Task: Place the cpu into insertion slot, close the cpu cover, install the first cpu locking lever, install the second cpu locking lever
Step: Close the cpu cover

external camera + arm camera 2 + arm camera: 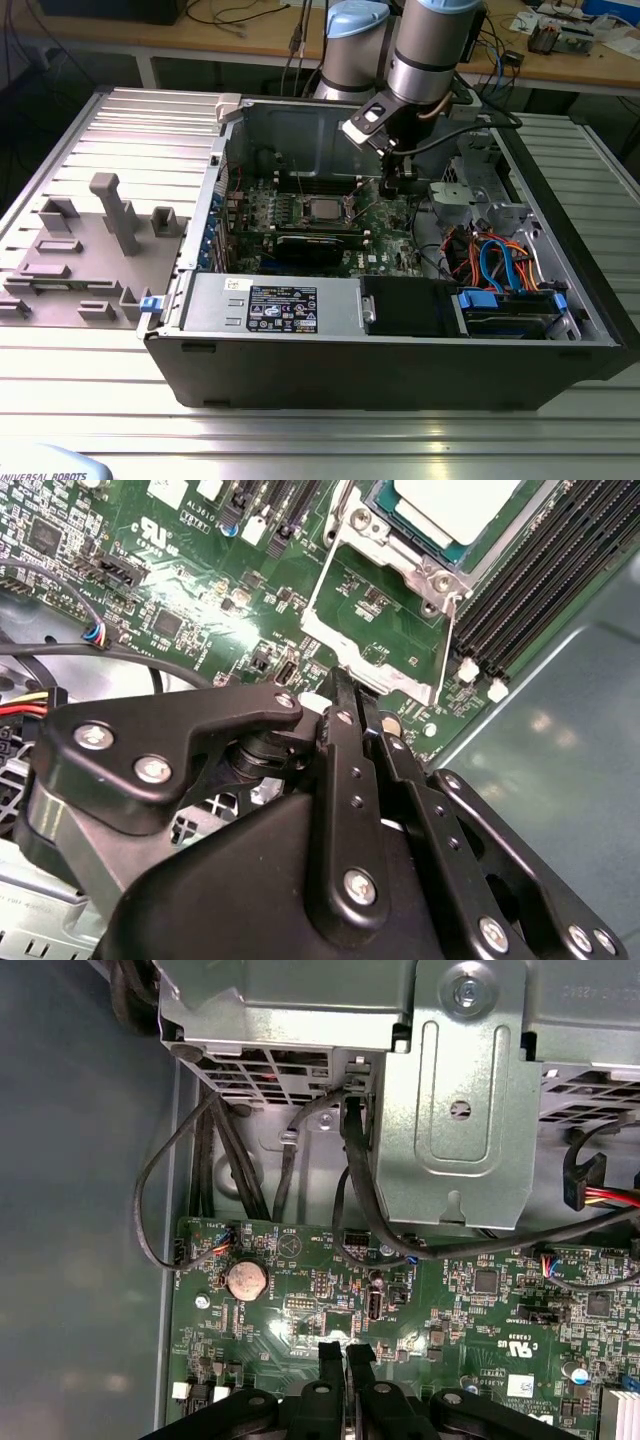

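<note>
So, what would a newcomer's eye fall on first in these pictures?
First the open computer case on the ribbed table, with the end of the arm inside it. Then the cpu lying in the insertion slot, its cpu cover open, and the shut gripper by the cover's edge.

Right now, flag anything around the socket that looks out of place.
The cpu cover is swung open, off the insertion slot, while the cpu already sits in it, uncovered. Nothing looks damaged or spilled.
</note>
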Motion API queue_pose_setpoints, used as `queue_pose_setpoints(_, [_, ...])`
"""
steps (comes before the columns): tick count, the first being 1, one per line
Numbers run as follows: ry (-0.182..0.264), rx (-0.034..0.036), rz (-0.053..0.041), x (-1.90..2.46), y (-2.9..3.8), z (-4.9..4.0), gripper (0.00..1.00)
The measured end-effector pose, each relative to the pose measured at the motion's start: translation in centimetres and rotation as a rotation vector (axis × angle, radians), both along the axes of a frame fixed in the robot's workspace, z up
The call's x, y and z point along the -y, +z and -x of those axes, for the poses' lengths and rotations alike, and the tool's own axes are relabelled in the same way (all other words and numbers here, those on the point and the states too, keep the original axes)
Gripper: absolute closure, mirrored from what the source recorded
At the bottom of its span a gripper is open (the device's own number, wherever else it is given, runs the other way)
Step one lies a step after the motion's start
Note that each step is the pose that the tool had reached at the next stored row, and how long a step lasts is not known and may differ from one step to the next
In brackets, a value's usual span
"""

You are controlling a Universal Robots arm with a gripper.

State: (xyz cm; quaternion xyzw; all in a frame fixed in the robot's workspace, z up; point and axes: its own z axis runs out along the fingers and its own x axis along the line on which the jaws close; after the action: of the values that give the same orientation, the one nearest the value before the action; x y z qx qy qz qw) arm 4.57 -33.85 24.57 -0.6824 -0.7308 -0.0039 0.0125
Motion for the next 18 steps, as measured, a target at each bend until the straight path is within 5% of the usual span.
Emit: queue_pose_setpoints(18, [0.000, 0.0000, -0.0001, 0.00, 0.00, 0.41, 0.84])
